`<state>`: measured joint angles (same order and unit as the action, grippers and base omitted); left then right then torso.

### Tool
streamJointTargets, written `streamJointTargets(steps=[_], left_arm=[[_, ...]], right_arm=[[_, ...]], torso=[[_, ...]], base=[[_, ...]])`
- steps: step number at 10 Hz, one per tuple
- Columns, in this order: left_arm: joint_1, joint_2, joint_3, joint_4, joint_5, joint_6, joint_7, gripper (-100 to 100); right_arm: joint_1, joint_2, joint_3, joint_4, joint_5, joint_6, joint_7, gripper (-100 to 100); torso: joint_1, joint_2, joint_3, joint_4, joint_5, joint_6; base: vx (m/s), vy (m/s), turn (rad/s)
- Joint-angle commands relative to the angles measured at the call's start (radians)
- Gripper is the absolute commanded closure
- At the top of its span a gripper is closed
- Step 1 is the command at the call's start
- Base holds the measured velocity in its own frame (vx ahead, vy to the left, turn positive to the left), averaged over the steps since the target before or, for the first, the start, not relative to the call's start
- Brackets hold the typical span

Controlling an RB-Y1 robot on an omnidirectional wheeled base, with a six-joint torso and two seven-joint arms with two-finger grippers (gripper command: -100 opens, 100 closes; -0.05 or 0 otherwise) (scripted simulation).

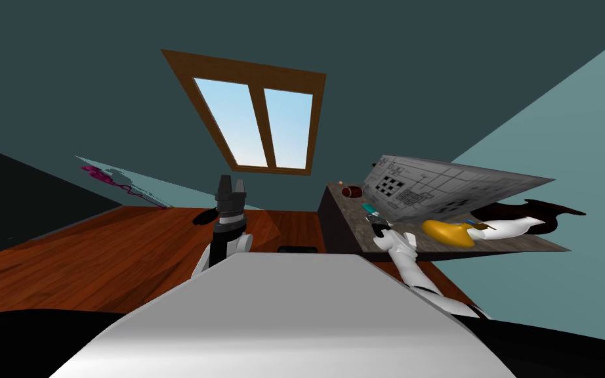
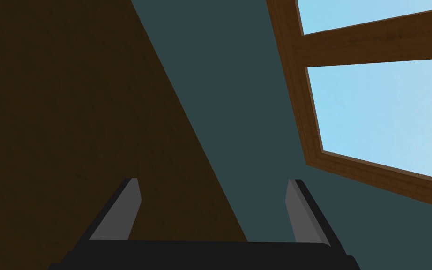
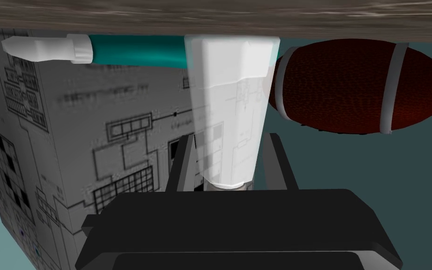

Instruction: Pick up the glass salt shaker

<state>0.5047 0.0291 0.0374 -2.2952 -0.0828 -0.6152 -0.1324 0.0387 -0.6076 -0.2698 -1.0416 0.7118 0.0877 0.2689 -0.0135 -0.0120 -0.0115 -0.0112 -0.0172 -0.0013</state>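
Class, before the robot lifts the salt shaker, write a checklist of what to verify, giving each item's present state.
1. Right pincer shut on salt shaker: ok.
2. Shaker standing on the table: ok.
3. Football apart from the right pincer: ok.
4. Teal pen clear of the shaker: cannot tell.
5. Left pincer open, holding nothing: ok.

A home room: wood-framed window (image 1: 255,121) at 12 o'clock, teal walls (image 1: 426,79), wooden floor (image 1: 98,256), a bench (image 1: 354,218) at 2 o'clock carrying a football (image 1: 352,191) and salt shaker (image 3: 229,108).
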Motion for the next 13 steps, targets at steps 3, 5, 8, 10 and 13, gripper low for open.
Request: streamJointTargets(steps=[3,5,8,10,13], left_arm=[[0.0,0.0,0.0,0.0,0.0,0.0,0.0,0],[0.0,0.0,0.0,0.0,0.0,0.0,0.0,0],[0.0,0.0,0.0,0.0,0.0,0.0,0.0,0],[0.0,0.0,0.0,0.0,0.0,0.0,0.0,0],[0.0,0.0,0.0,0.0,0.0,0.0,0.0,0]], right_arm=[[0.082,0.077,-0.034,-0.082,0.003,-0.021,0.055,100],[0.134,0.117,-0.036,-0.146,-0.016,-0.009,0.09,100],[0.197,0.129,-0.036,-0.233,-0.016,-0.009,0.09,100],[0.254,0.181,-0.038,-0.286,-0.036,0.003,0.125,100],[0.293,0.181,-0.038,-0.353,-0.036,0.003,0.125,100]], torso=[[-0.004,-0.002,-0.003,-0.003,-0.006,0.0],[-0.005,-0.004,-0.005,-0.006,-0.01,-0.002],[-0.01,-0.007,-0.009,-0.012,-0.019,-0.001],[-0.012,-0.008,-0.011,-0.014,-0.023,0.0],[-0.013,-0.006,-0.012,-0.017,-0.028,0.0]], base=[[0.068,-0.046,-0.015],[0.06,-0.057,-0.007],[0.046,-0.029,-0.002],[0.086,-0.065,-0.019],[0.011,-0.003,-0.003]])
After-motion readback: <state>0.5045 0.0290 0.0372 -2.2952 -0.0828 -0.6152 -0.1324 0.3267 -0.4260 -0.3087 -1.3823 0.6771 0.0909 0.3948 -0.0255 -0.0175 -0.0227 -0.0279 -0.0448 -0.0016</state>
